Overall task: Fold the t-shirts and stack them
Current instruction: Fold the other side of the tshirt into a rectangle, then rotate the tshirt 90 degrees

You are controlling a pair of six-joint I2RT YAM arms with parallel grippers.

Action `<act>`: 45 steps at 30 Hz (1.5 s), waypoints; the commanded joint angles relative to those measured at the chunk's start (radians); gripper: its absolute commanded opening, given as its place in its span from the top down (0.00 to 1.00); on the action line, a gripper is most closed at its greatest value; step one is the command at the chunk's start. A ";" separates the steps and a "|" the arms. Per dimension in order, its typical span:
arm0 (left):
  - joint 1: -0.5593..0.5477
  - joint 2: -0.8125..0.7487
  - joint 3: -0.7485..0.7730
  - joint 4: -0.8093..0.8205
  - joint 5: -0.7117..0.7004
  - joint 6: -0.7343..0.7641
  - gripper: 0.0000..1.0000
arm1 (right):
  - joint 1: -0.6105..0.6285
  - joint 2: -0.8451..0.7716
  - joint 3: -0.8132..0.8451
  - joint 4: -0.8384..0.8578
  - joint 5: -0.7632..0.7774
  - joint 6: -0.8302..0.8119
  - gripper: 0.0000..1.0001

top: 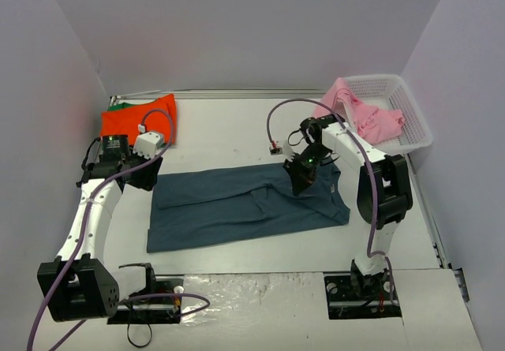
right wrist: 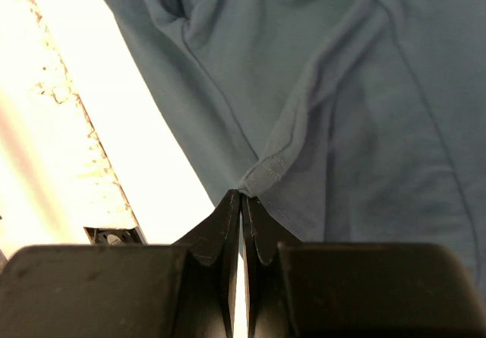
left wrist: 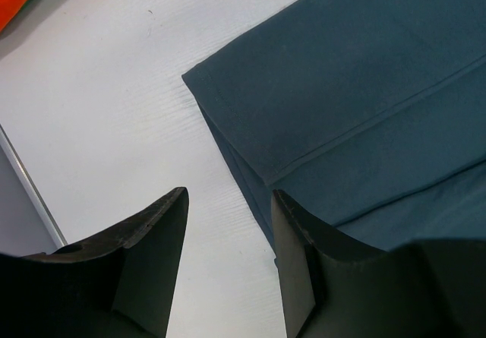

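White table [top: 229,126] is bearing the blue shirt [top: 237,205] — right gripper [right wrist: 241,195] is pinching its edge, left gripper [left wrist: 228,194] is hovering open at its corner — ideally catching both layers there.

Rumpled slate-blue t-shirt [right wrist: 364,87], hem pinched in right claw [right wrist: 241,199], white table [right wrist: 148,159] beside

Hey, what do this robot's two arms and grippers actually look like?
Both arms, left arm and right arm, have white links joined by bulky black joints on black bases. A thin purple cable loops along each. The left gripper and right gripper have plain black fingers tapering to wedge tips.
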State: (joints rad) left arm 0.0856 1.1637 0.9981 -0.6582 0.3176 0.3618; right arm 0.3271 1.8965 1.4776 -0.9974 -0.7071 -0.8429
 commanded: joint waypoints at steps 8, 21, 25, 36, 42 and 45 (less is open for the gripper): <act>0.008 -0.027 0.002 -0.009 0.011 -0.007 0.53 | 0.104 -0.039 -0.056 -0.055 -0.005 -0.007 1.00; 0.009 -0.022 0.000 -0.012 0.011 -0.004 0.53 | 0.236 -0.002 -0.118 -0.023 -0.002 0.024 1.00; 0.009 -0.019 0.000 -0.012 0.012 -0.003 0.53 | 0.245 0.025 -0.131 -0.010 0.001 0.024 0.76; 0.009 -0.016 0.000 -0.015 0.024 0.006 0.53 | 0.191 0.006 -0.122 0.008 0.038 0.030 0.73; 0.009 -0.007 0.005 -0.023 0.051 0.022 0.53 | 0.081 -0.057 -0.138 0.005 0.072 0.027 0.84; 0.008 -0.004 0.002 -0.020 0.058 0.025 0.53 | 0.014 -0.091 -0.169 0.005 0.095 0.015 0.92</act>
State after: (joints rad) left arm 0.0864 1.1648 0.9890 -0.6594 0.3477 0.3672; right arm 0.3859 1.8866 1.3357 -0.9367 -0.6479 -0.8143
